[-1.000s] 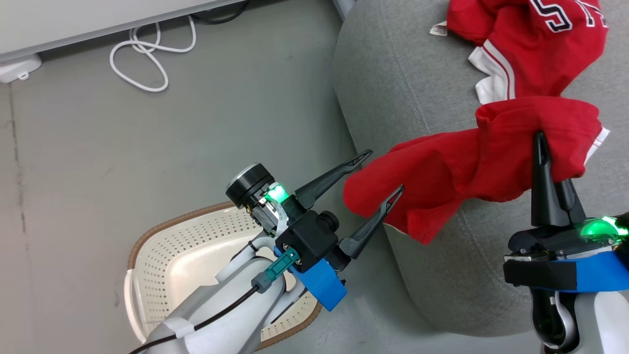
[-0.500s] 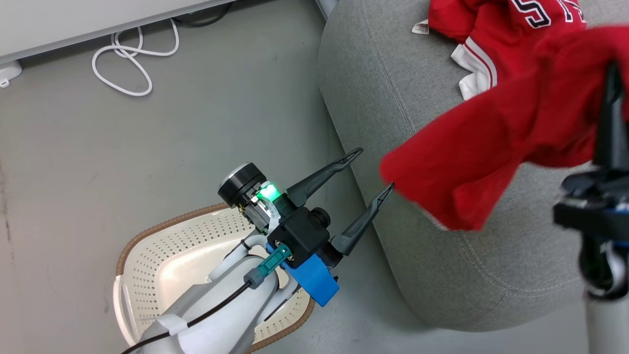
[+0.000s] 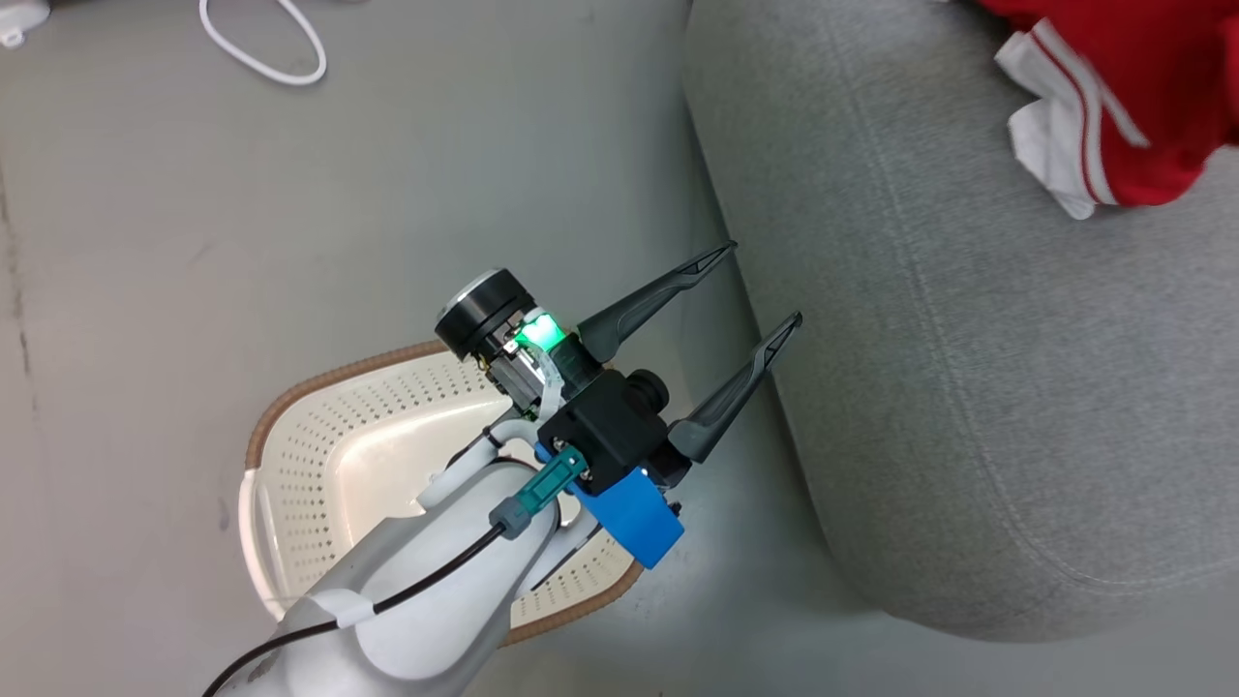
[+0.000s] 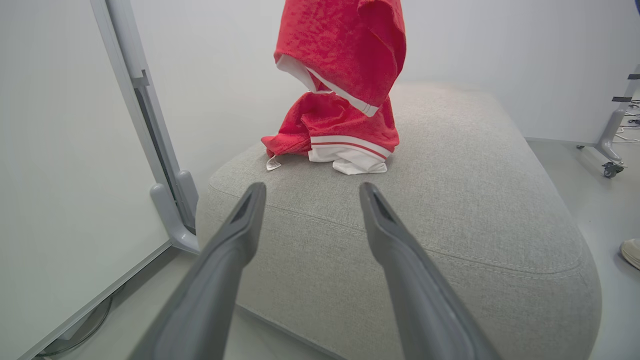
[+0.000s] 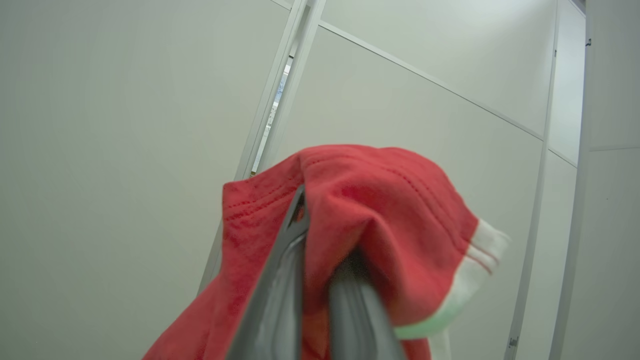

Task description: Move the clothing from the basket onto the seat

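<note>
Well, your right gripper [image 5: 322,260] is clamped on a fold of one red garment [image 5: 390,210], held high so the rest hangs free. Looking along the left gripper [image 4: 312,187], it dangles straight ahead, above the second garment [image 4: 345,145] crumpled on the seat [image 4: 475,210]. Your left gripper stands wide apart and empty, just short of the seat's edge, the basket [image 3: 358,455] behind and beneath it. Its forearm [image 3: 416,600] covers part of the basket's floor — what you can see looks bare. The dangling garment's top is cut off, so judge the grip from the right wrist.
</note>
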